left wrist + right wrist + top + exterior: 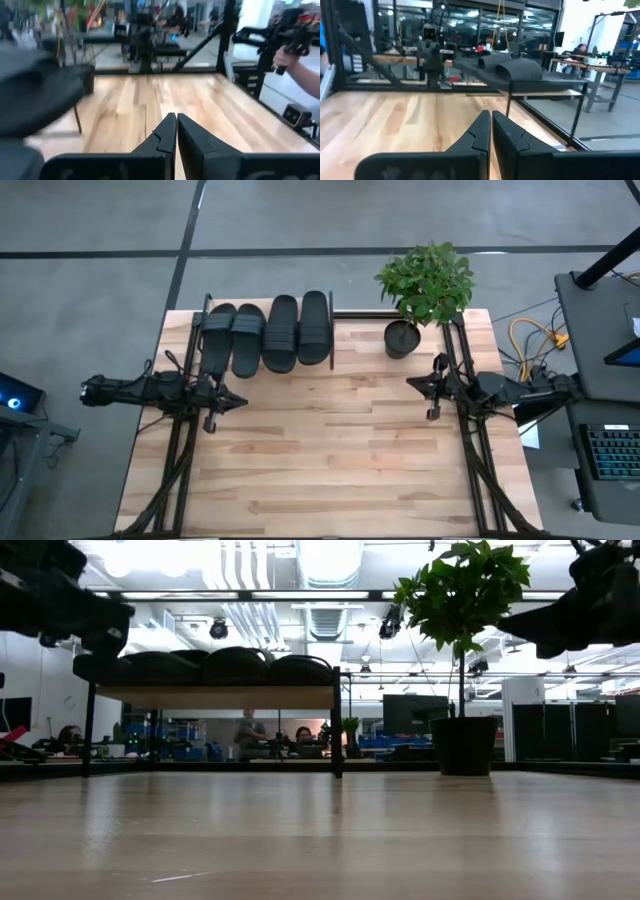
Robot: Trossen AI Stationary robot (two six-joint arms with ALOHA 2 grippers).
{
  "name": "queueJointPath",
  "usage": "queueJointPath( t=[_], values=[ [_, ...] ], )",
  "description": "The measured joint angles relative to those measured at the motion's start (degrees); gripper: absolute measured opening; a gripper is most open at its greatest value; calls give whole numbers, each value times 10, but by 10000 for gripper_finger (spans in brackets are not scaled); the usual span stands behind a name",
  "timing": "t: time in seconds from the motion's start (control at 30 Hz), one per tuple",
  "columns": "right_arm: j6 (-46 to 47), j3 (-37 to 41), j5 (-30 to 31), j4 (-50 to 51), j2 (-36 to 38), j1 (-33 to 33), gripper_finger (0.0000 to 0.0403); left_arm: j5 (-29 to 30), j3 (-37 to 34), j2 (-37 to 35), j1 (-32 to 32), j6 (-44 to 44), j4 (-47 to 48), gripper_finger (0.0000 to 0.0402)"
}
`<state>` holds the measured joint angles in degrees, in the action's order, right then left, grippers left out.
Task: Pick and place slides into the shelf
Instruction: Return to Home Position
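Several matching black slides [265, 332] lie side by side on the shelf [330, 330], a low light-wood board on thin black posts at the table's far left; in the low view the slides [215, 665] rest with their soles on the shelf board [220, 696]. My left gripper [240, 401] hovers shut over the table near the shelf's left end, holding nothing. My right gripper [410, 383] hangs shut over the table's right side, near the plant pot. In the wrist views both pairs of fingers [176, 131] [489, 127] are closed together.
A potted green plant [420, 295] stands at the far right of the table beside the shelf. Black frame rails [180, 450] [480, 450] run along the left and right table sides. A person's hand [295, 65] holds a controller beyond the table's near edge.
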<state>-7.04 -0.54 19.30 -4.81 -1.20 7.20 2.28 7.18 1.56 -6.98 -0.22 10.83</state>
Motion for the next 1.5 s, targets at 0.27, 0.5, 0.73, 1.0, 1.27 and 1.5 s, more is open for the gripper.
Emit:
queueJointPath(
  t=[0.27,0.5,0.73,1.0,1.27,1.5],
  values=[
    [10,0,-49,24,8,1,8,-5,-34,0,-3,-13,-33,0],
    [11,0,-61,24,12,1,8,-24,-33,0,-3,-10,-45,0],
    [19,0,-79,27,10,0,9,-44,-37,0,-3,-6,-68,0],
    [24,0,-79,27,5,0,9,0,-48,0,-3,17,-82,0],
    [6,0,-78,28,-15,0,9,14,-55,0,-3,24,-98,0],
    [-4,0,-77,28,-20,0,9,16,-54,0,-3,30,-98,0]
  ],
)
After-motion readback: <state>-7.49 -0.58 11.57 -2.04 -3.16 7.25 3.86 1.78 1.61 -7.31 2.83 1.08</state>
